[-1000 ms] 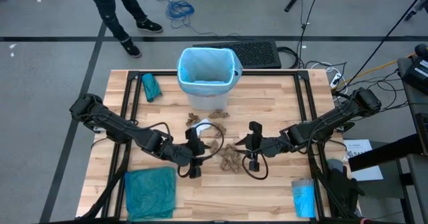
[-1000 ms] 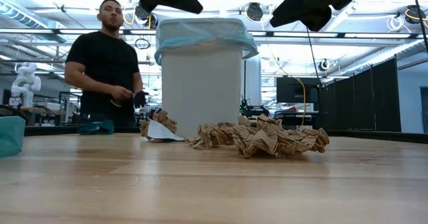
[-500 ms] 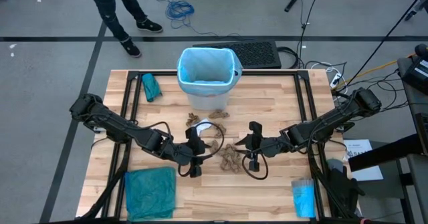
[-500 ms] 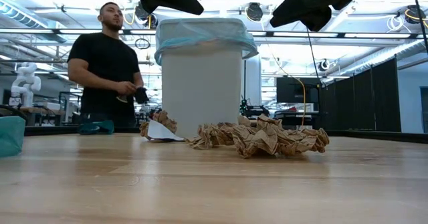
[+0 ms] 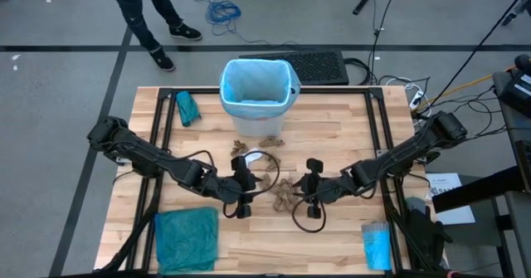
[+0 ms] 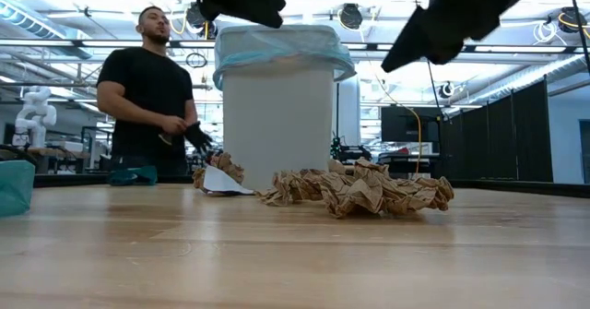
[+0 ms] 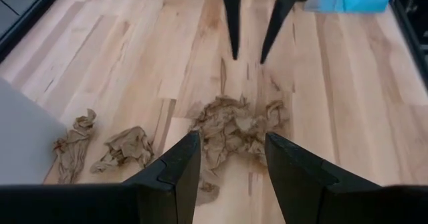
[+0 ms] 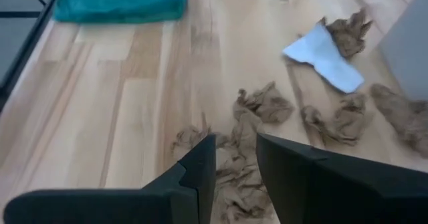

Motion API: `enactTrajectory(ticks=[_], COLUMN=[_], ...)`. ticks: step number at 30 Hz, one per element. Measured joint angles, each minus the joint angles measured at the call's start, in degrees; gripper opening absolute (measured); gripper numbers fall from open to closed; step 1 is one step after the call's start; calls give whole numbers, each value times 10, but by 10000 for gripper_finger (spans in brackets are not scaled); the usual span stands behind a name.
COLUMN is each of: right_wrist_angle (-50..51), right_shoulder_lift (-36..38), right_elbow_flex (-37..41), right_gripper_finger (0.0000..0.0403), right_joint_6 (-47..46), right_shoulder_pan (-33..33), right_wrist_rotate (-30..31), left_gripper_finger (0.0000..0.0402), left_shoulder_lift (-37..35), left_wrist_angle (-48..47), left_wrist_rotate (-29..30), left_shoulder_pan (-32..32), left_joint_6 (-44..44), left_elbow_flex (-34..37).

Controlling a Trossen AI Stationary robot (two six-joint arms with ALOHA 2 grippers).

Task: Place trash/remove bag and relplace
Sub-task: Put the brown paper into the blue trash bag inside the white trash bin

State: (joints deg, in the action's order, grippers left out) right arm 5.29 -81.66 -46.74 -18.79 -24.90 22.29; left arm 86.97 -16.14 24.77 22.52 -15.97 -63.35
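Crumpled brown paper wad (image 5: 285,196) lay mid-tabletop (image 5: 340,137), at 6 o'clock from the bin (image 5: 257,91) lined with the blue bag (image 5: 236,104). Looked light, soft, springy; best pinched across its bulging middle. Left pincer (image 7: 227,158) and right pincer (image 8: 235,158) hovered on either side, both released, grasping nothing.

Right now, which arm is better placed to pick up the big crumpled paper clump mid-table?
Right, marginally: the right pincer and left pincer both flank the crumpled paper clump with jaws apart, but the right sits slightly closer.
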Motion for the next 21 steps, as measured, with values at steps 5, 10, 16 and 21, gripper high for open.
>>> enactTrajectory(ticks=[5,10,16,21], right_wrist_angle=[-12,-12,-81,-156], right_shoulder_lift=[-6,-6,-6,-6], right_elbow_flex=[3,4,52,103], right_gripper_finger=[100,100,100,100], right_joint_6=[0,-10,-38,-54], right_shoulder_pan=[1,0,-11,-3], right_wrist_rotate=[0,0,1,-14], left_gripper_finger=[164,164,164,164], left_shoulder_lift=[17,30,46,54], left_wrist_angle=[0,-15,-9,-9], left_wrist_rotate=[-6,-17,-24,-22], left_shoulder_pan=[0,0,0,-1], left_joint_6=[-1,-3,-14,-16], left_elbow_flex=[0,0,-1,0])
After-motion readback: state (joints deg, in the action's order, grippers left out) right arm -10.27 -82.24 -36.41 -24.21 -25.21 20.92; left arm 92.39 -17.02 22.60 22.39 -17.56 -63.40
